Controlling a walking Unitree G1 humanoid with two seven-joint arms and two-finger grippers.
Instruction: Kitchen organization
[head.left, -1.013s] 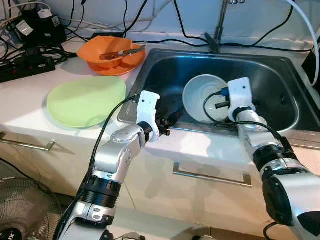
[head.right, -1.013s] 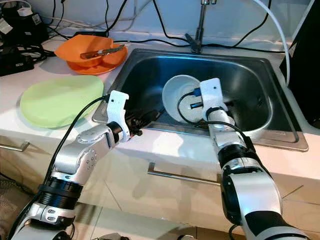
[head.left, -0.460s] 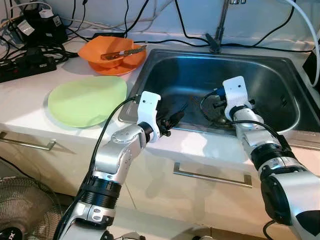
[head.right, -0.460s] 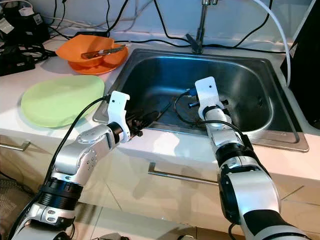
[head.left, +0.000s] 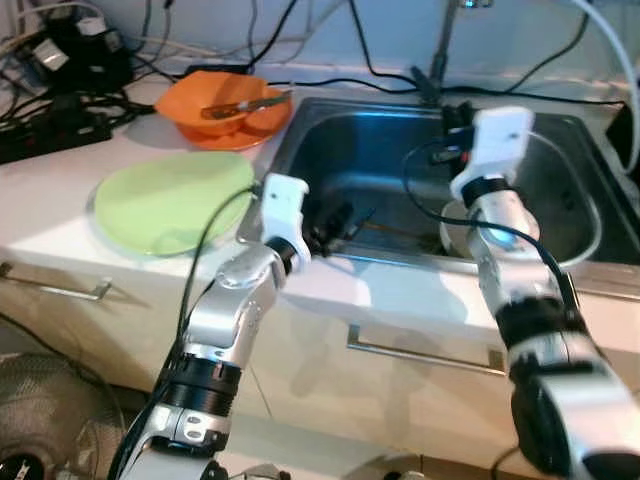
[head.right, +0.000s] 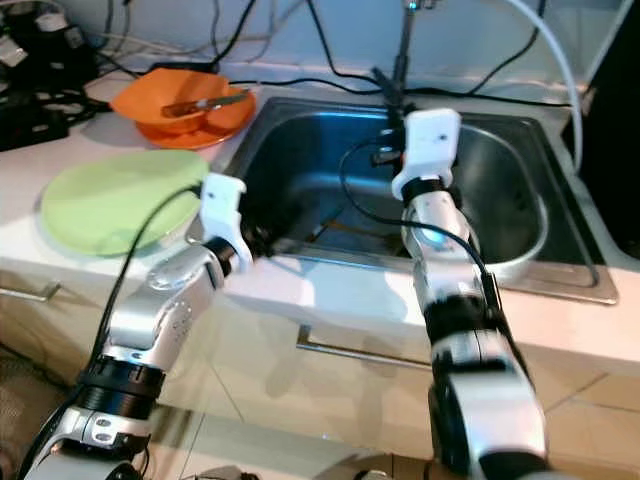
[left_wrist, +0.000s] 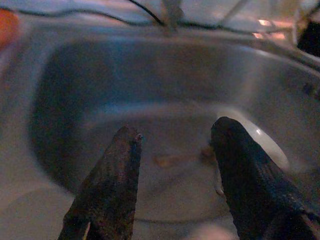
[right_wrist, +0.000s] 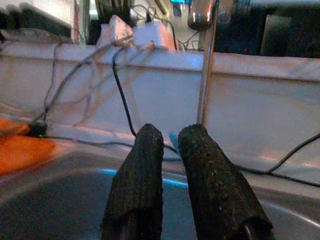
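Left wrist view shows my left gripper (left_wrist: 175, 150) spread wide over the steel sink (head.left: 385, 150); the white ceramic bowl (head.left: 462, 228) lies far right inside, likely slippery, best gripped at its rim.

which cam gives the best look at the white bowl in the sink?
Left eye view: the white bowl sits in the sink, half hidden by the right arm. Right eye view shows the same. Left wrist view has it blurred; right wrist view faces the wall.
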